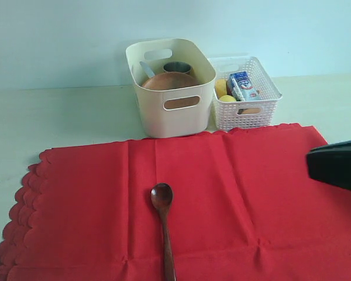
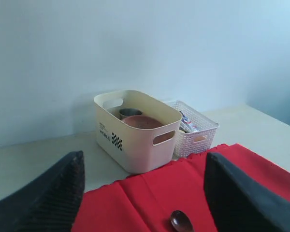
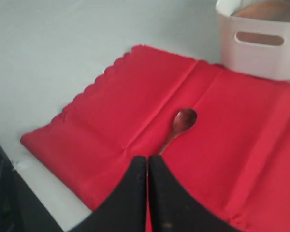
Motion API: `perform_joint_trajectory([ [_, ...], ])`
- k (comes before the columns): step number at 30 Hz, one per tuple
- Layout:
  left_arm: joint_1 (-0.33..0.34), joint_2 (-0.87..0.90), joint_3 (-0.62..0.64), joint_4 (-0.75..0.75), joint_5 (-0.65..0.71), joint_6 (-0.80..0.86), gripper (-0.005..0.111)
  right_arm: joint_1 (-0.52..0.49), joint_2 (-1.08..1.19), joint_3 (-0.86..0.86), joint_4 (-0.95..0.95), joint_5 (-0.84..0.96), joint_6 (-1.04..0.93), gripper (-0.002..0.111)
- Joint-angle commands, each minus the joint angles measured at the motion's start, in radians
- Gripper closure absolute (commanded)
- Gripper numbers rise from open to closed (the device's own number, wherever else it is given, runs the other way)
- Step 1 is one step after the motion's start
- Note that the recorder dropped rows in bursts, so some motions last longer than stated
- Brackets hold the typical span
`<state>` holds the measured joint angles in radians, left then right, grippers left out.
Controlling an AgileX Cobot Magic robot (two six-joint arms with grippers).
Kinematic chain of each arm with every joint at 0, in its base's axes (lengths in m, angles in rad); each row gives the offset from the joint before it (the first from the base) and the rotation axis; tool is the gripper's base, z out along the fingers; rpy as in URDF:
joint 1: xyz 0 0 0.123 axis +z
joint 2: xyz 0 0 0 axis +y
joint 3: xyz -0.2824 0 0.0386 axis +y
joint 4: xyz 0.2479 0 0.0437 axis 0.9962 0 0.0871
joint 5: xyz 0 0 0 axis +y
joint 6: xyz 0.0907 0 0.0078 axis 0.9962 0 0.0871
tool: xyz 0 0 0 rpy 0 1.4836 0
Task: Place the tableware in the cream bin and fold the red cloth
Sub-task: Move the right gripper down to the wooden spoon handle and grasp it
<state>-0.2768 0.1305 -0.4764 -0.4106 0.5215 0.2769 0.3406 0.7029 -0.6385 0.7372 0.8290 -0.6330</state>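
Brown wooden spoon (image 3: 181, 123) points its handle at the right jaws, pressed together and seemingly nearer; left jaws gape apart.

Bright red cloth (image 1: 222, 193), dark brown spoon (image 1: 165, 234), cream bin (image 2: 135, 145) with black checker mark (image 2: 117, 141), white lattice basket (image 1: 245, 117)

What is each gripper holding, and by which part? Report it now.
Nothing is held. The left gripper stands open and empty; the right gripper is shut on nothing. The wooden spoon lies free on the red cloth.
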Motion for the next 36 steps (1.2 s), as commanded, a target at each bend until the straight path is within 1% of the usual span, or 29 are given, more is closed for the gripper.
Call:
perform_joint_trajectory([
  [1, -0.002, -0.097, 0.035, 0.085, -0.001, -0.087, 0.040, 0.058, 0.258, -0.083, -0.027, 0.007, -0.053, 0.102],
  [5, -0.002, -0.123, 0.035, 0.192, 0.014, -0.190, 0.040, 0.175, 0.475, -0.157, -0.131, -0.051, -0.007, 0.096],
  [8, -0.002, -0.131, 0.035, 0.222, 0.016, -0.232, 0.040, 0.262, 0.623, -0.223, -0.275, -0.087, 0.121, 0.089],
  [12, -0.002, -0.131, 0.035, 0.224, 0.028, -0.233, 0.040, 0.353, 0.803, -0.321, -0.462, -0.090, 0.328, 0.077],
  [18, -0.002, -0.131, 0.037, 0.224, 0.033, -0.236, 0.040, 0.443, 0.976, -0.422, -0.578, -0.107, 0.488, 0.068],
  [22, -0.002, -0.131, 0.037, 0.224, 0.034, -0.240, 0.040, 0.493, 1.074, -0.476, -0.677, -0.111, 0.614, 0.058],
  [25, -0.002, -0.131, 0.037, 0.224, 0.034, -0.240, 0.040, 0.529, 1.140, -0.512, -0.768, -0.111, 0.734, 0.058],
  [28, -0.002, -0.131, 0.037, 0.224, 0.034, -0.240, 0.040, 0.543, 1.196, -0.547, -0.813, -0.111, 0.820, 0.058],
  [33, -0.002, -0.131, 0.037, 0.224, 0.039, -0.240, 0.040, 0.543, 1.275, -0.596, -0.825, -0.098, 0.909, 0.058],
  [36, -0.002, -0.131, 0.037, 0.224, 0.043, -0.240, 0.040, 0.543, 1.307, -0.614, -0.825, -0.082, 0.927, 0.059],
])
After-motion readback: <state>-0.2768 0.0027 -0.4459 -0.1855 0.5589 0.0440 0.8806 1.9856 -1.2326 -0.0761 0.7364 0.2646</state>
